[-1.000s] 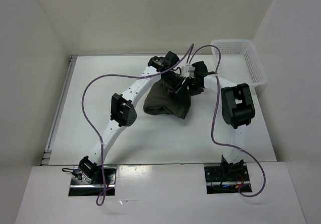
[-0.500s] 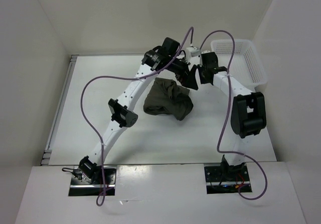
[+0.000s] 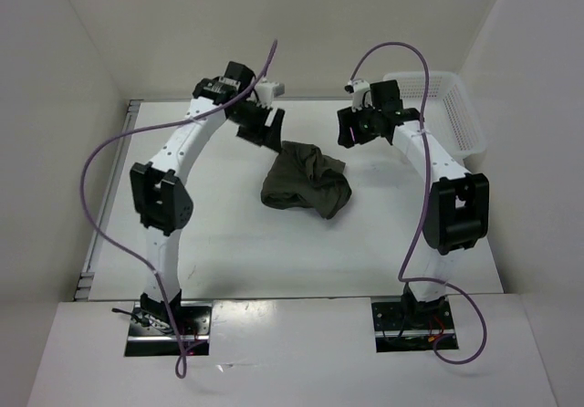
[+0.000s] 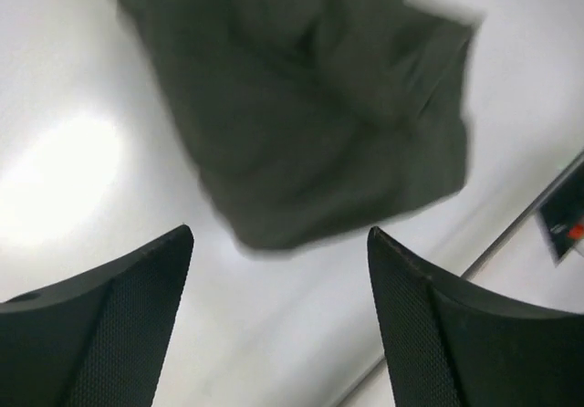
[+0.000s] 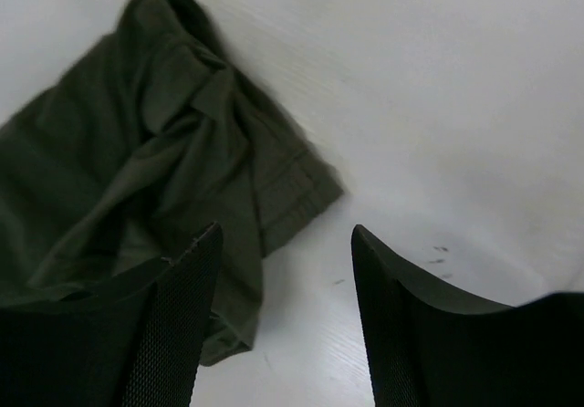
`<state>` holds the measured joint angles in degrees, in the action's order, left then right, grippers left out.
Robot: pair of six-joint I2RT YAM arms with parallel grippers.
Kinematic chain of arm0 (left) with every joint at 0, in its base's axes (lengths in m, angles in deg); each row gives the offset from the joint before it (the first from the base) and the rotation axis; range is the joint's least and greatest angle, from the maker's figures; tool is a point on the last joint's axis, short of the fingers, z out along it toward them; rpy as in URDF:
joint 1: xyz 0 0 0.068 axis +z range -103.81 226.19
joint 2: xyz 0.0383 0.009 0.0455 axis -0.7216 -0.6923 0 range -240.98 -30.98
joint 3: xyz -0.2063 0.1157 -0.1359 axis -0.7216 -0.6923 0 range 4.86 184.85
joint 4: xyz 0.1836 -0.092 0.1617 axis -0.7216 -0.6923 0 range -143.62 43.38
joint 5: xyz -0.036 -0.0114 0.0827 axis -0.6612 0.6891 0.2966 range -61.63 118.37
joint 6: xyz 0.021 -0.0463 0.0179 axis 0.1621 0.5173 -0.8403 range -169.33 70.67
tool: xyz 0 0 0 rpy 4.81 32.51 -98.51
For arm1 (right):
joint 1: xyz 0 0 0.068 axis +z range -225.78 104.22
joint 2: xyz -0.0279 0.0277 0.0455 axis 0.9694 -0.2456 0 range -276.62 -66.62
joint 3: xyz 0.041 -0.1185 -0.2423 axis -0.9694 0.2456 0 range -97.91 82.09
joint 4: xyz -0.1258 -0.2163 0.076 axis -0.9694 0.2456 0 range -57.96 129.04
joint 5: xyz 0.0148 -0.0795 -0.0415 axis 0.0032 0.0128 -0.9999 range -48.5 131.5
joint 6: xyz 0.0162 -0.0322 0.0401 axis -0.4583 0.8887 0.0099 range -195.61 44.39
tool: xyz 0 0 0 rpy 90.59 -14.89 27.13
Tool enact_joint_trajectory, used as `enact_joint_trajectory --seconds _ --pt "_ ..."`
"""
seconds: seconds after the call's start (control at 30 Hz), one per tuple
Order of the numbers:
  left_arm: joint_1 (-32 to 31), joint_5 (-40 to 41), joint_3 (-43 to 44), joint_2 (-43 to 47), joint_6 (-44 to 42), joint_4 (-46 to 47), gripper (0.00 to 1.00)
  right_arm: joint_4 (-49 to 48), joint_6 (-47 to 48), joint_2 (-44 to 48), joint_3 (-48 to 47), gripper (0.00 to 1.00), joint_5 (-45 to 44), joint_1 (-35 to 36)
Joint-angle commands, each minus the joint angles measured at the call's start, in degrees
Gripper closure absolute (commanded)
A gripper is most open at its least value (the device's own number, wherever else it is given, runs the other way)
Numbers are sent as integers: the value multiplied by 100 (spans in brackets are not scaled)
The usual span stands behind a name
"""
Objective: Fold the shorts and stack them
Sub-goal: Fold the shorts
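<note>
The dark olive-green shorts (image 3: 306,180) lie crumpled in a heap on the white table, at its middle. They also show in the left wrist view (image 4: 301,106) and in the right wrist view (image 5: 155,151). My left gripper (image 3: 260,126) hangs open and empty above the table, up and to the left of the shorts. My right gripper (image 3: 354,129) hangs open and empty up and to the right of them. In the left wrist view my gripper (image 4: 279,239) has bare table between its jaws. In the right wrist view my gripper (image 5: 286,234) is over the edge of the shorts.
A white mesh basket (image 3: 438,110) stands at the back right corner of the table (image 3: 228,243). White walls close in the back and both sides. Purple cables loop over both arms.
Both grippers have let go of the shorts, opened and swung apart, the left to the left, the right upward. The shorts dropped into a heap.
</note>
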<state>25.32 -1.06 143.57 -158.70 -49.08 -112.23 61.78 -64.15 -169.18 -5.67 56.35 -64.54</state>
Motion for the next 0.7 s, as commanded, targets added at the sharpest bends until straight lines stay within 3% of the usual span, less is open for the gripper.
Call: enact_joint_trajectory --seconds 0.0,0.03,0.07,0.2,0.37,0.67 --pt "-356 1182 -2526 1704 -25 1568 16 173 -529 -61 -469 36 1123 79" --pt "-462 1525 -3177 1915 -25 1934 3 173 -627 -62 -469 36 1125 140" --pt "-463 1885 -4080 2144 -25 2503 0 173 -706 -62 -469 33 1125 272" --pt "-410 2167 -5001 2339 -25 3552 0 50 -1216 -62 -294 23 1415 395" --pt "-629 2696 -5144 2042 -25 4485 0 -73 -1524 -115 102 19 1547 589" --pt "-753 2389 -5222 1820 -25 4074 0 -126 -1577 -501 216 19 625 1046"
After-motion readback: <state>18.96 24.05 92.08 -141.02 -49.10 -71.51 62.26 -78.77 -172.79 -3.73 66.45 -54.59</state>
